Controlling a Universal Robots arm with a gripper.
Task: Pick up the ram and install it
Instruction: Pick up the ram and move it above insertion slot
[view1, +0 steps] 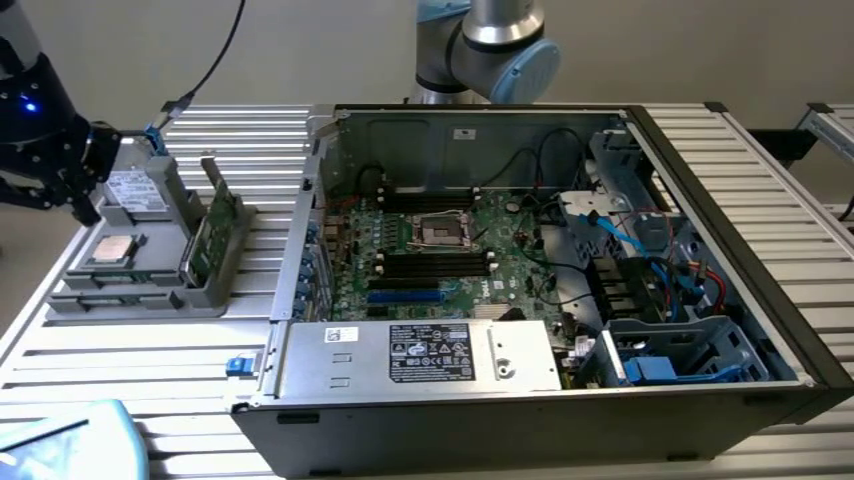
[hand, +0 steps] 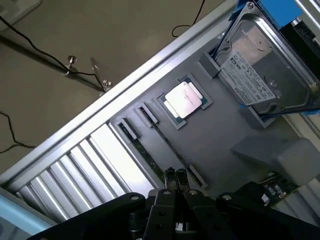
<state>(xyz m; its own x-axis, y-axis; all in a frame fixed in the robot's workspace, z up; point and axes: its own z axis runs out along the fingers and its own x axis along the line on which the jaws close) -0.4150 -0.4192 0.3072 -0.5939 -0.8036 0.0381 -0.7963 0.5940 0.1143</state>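
Observation:
The ram (hand: 169, 146) is a thin dark stick standing on edge in a slot of the grey tray (hand: 220, 135). A second narrow slot piece (hand: 134, 136) runs beside it. My gripper (hand: 175, 176) hovers high above the tray, fingertips pressed together with nothing between them. In the exterior view the black gripper (view1: 60, 170) hangs at the tray's (view1: 134, 305) far left side, well away from the open computer case (view1: 534, 400). The motherboard's black memory slots (view1: 430, 262) lie inside the case, beside the processor socket (view1: 441, 231).
The tray also holds a square silver processor chip (hand: 184, 100), a hard drive (hand: 265, 65) and an upright green card (view1: 214, 235). A power supply (view1: 420, 355) fills the case's front. Cables (view1: 641, 240) crowd the case on the exterior view's right. Ribbed aluminium table (view1: 147, 380) surrounds everything.

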